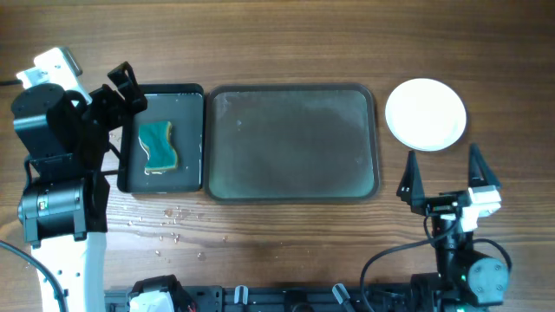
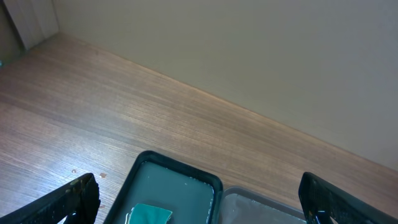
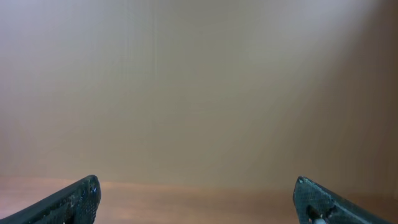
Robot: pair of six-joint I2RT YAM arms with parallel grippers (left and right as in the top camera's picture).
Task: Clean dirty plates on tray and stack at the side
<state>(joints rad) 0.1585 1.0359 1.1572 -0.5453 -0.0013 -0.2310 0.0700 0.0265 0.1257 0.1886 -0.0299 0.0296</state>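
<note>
Zero plates lay on the large dark grey-green rectangular tray (image 1: pixel 295 143), so I judge you were at the task's close. Left of it, the narrower black glossy tray (image 1: pixel 189 113) held water. The round white shallow plates (image 1: pixel 425 113) sat off the big tray's right end, count hidden from above. A teal sponge (image 1: pixel 159 146) lay in the water. The left gripper (image 1: pixel 128 89) and right gripper (image 1: pixel 442 154) stood spread wide, empty. Your best finish was parking both arms clear of that stack.

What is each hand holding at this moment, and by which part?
Nothing is held. The left hand is open by the black tray, and the right hand is open near the plates.
</note>
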